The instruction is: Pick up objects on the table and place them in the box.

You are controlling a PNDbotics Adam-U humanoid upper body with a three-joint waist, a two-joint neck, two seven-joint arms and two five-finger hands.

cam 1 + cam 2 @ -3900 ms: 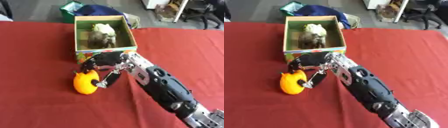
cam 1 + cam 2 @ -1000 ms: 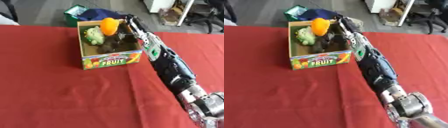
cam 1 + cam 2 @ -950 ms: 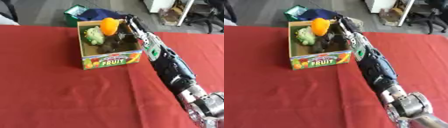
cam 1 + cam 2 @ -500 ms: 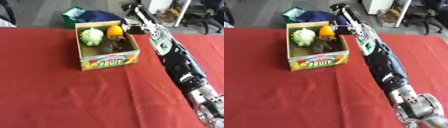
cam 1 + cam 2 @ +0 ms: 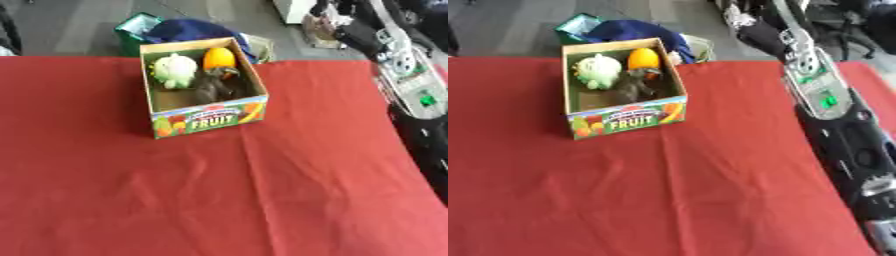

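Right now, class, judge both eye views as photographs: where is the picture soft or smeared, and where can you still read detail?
Left eye view: the right arm is motion-smeared, edges streaked. Right eye view: the word FRUIT on the box stays readable, though softly; the orange object inside lacks crisp edges. Lighting looks even in both, with no glare on the red cloth.
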